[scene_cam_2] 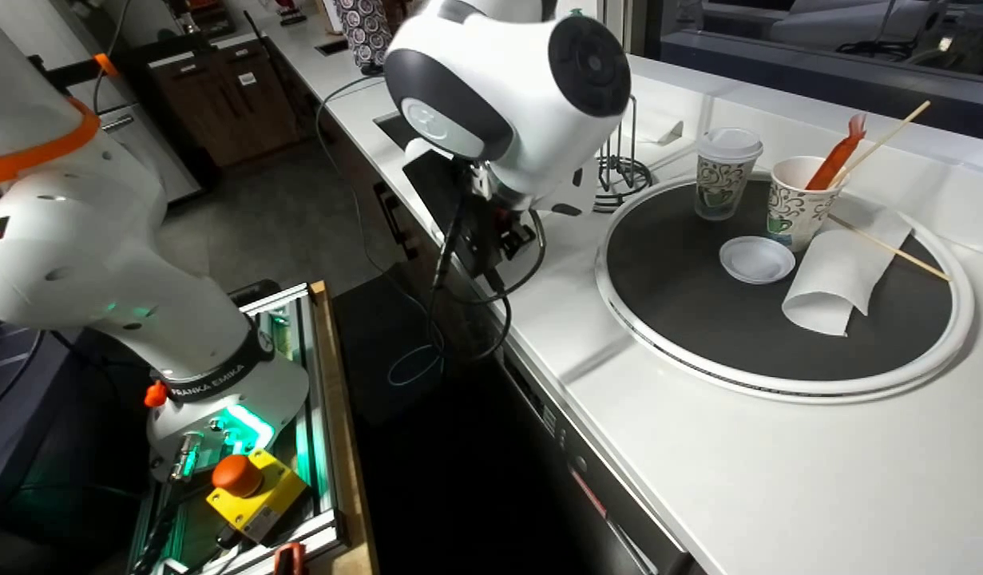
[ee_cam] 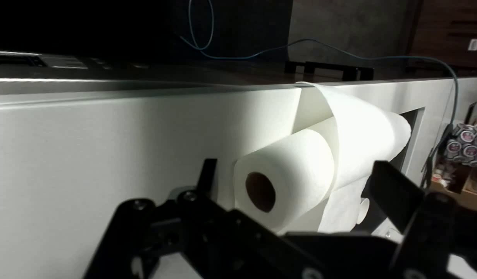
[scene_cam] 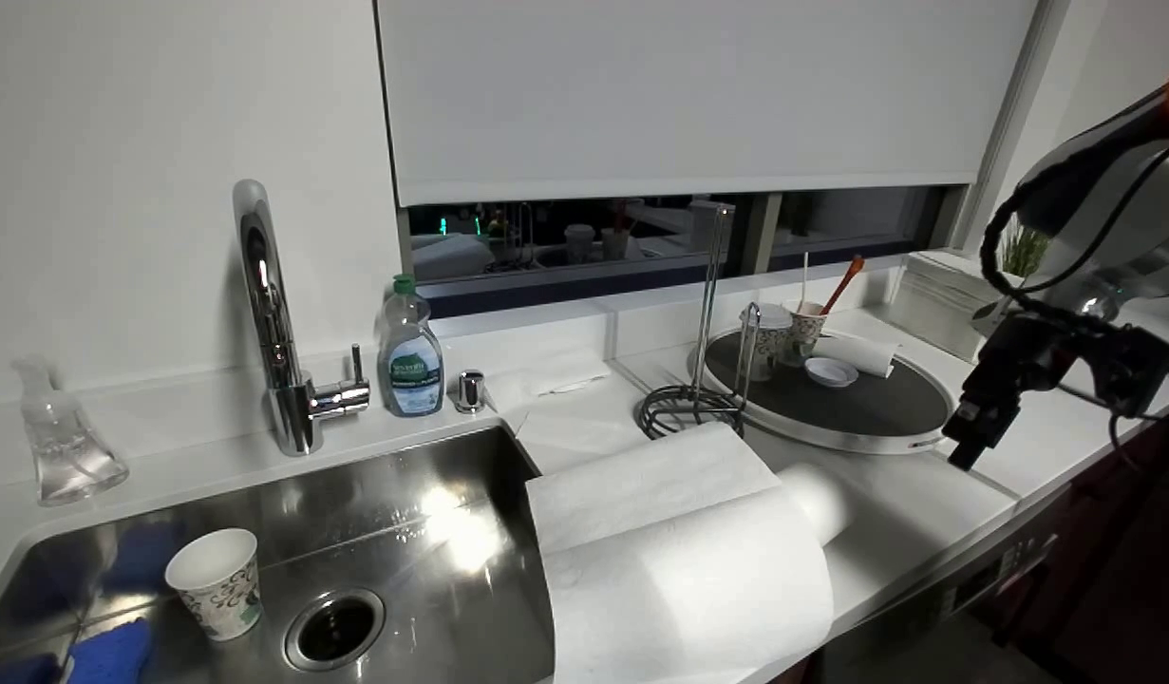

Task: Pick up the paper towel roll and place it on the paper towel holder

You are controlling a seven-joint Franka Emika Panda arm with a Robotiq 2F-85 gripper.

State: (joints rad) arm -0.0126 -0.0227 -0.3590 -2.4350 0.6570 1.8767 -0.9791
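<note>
Your gripper [ee_cam: 295, 162] has its jaws spread, nothing held, well apart from the sink [scene_cam: 394, 570]. The paper towel roll [scene_cam: 698, 584] lies on its side just beside the sink, its loose sheet [scene_cam: 641, 499] reaching the sink's edge. Judged hazard: if you pinch only that slack, the roll may unwind or slip. A tilted descent could topple the paper towel holder [scene_cam: 711, 285], near the sink's corner. Contents: the sink holds a paper cup [scene_cam: 218, 589] and a blue sponge [scene_cam: 114, 655]; the round tray [scene_cam_2: 683, 319], farther from the sink, bears a lidded cup [scene_cam_2: 723, 196] and an unlidded cup [scene_cam_2: 796, 209] with a reddish utensil [scene_cam_2: 836, 164] and a thin stick [scene_cam_2: 882, 144].
</note>
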